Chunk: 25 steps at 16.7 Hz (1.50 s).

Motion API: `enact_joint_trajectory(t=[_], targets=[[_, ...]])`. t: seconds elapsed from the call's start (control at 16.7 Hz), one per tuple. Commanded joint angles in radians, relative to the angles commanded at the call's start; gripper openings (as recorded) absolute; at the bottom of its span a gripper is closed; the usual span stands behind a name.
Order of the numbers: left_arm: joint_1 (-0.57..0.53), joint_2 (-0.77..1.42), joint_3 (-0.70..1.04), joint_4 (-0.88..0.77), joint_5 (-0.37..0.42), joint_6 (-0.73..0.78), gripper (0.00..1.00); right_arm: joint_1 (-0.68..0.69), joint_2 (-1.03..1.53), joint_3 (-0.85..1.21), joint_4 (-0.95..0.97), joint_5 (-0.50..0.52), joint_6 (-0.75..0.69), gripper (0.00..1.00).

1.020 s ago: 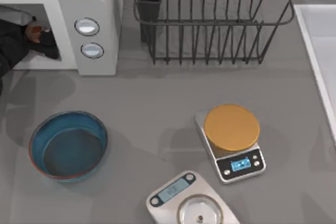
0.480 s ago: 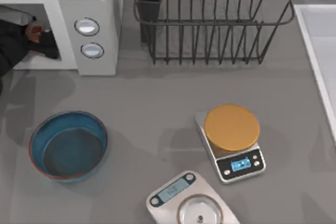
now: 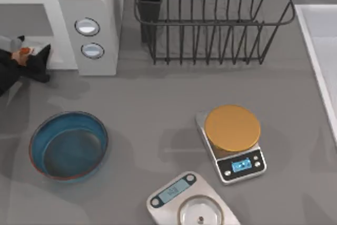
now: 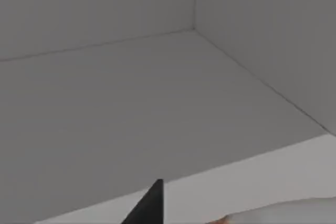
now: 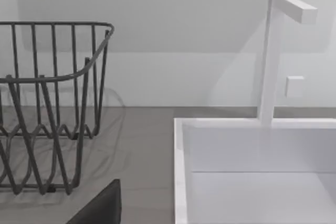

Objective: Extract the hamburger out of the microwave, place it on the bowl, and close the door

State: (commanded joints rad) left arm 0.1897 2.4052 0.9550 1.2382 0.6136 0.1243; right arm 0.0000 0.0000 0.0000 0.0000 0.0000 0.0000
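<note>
The hamburger (image 3: 23, 52) is being held clamped in the left end effector (image 3: 26, 56) and has been drawn back from deep in the microwave (image 3: 87, 3) cavity to just outside its mouth, at the table's left edge. Extraction is judged nearly complete; transfer to the bowl (image 3: 68, 146), nearer the camera, is being set up, door closing pending.

Probably a kitchen counter: microwave (image 3: 89, 19), wire dish rack (image 3: 210, 19), white sink (image 5: 252, 171), two scales.
</note>
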Motion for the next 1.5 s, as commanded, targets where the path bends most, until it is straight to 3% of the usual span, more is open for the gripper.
enact_joint_trajectory(t=[0.42,0.9,1.14,1.5], targets=[[0.075,-0.127,-0.488,0.321,0.071,0.021,0.00,0.000,0.000,0.000,0.000,0.000,0.000,1.00],[0.096,-0.157,-0.547,0.381,0.067,0.035,0.00,0.000,0.000,0.000,0.000,0.000,0.000,1.00],[0.096,-0.269,-0.547,0.268,0.064,0.035,0.00,0.000,0.000,0.000,0.000,0.000,0.000,1.00],[0.098,-0.636,-0.544,-0.105,0.060,0.037,0.00,0.000,0.000,0.000,0.000,0.000,0.000,1.00]])
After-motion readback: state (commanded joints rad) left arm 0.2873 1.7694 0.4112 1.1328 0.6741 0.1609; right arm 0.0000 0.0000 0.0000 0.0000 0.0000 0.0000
